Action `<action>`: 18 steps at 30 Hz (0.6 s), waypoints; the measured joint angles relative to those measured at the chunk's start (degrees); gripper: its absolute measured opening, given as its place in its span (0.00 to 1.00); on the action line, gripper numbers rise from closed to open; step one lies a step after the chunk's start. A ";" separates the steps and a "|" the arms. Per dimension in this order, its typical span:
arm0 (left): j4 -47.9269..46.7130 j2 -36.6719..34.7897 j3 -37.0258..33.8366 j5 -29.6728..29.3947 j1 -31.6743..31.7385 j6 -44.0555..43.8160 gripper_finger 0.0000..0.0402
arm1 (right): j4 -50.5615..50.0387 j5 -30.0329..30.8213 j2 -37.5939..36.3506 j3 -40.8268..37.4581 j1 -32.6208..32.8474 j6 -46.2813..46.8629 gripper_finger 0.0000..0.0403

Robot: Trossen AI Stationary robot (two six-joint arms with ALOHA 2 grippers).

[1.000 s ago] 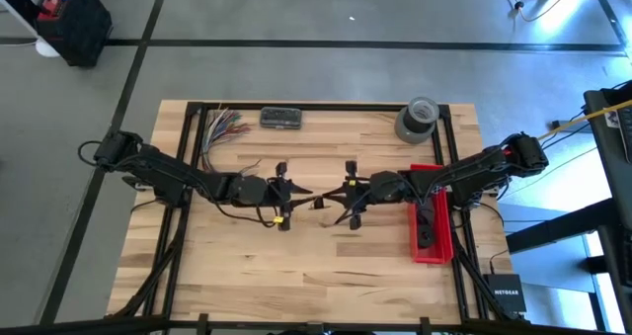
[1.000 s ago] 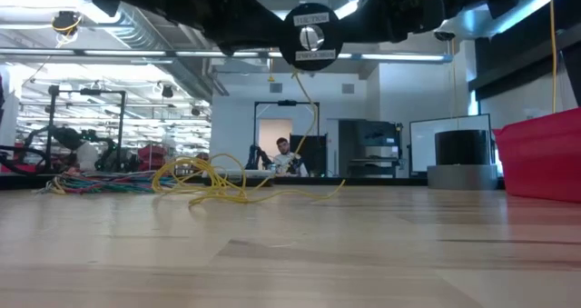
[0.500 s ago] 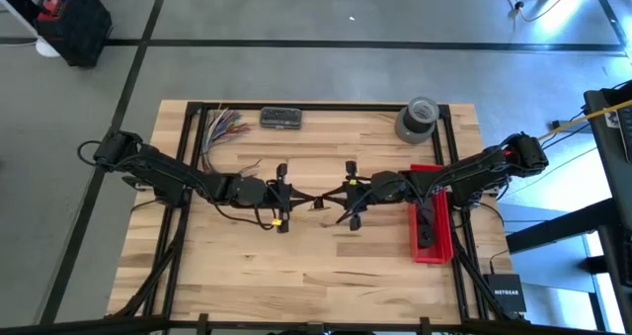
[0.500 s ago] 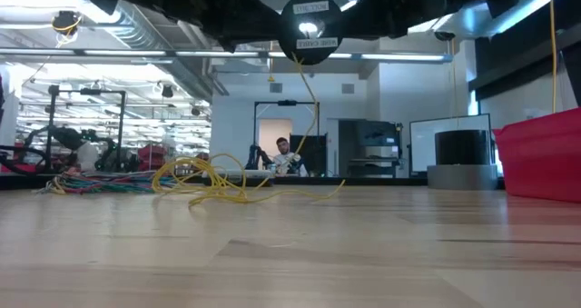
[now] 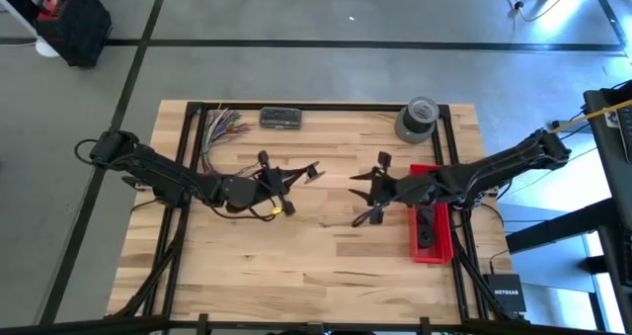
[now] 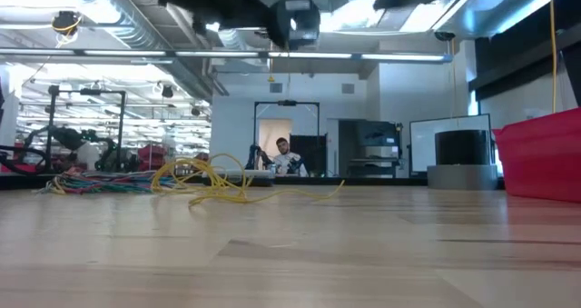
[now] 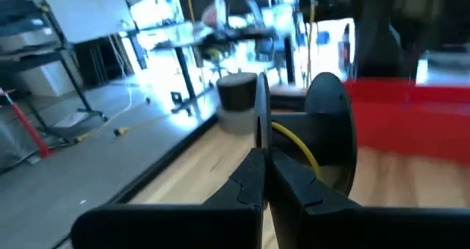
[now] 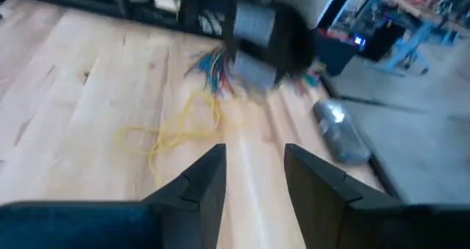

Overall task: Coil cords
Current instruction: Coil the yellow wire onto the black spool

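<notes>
Broadly, the counter (image 5: pixel 316 266) is carrying the loosely heaped cords (image 6: pixel 213 185), lying toward its far left. The left end effector (image 7: pixel 266 177) is hovering clenched on the rim of a black spool of yellow cord; the right end effector (image 8: pixel 253 172) is hanging released, well apart. Pulling risks snagging the multicoloured wires (image 6: pixel 91 183) beside them.

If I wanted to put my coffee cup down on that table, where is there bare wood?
The widest bare wood is the near strip of the table, below both arms. The middle is crowded by the left claw and right claw. The far side holds coloured wires, a tape roll and a red bin.
</notes>
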 joint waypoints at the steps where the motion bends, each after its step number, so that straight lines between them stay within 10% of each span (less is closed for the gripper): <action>1: 1.52 0.00 0.00 0.04 -0.23 0.21 0.00 | 2.76 0.00 0.77 -2.14 -0.01 0.37 0.36; 9: 4.63 -0.02 0.00 0.04 -1.36 0.51 0.00 | 47.98 0.02 17.20 -13.66 -4.12 -4.40 0.36; 18: 5.05 -0.02 0.00 0.07 -1.60 1.10 0.00 | 60.49 -7.28 35.31 -5.73 -9.29 -5.84 0.36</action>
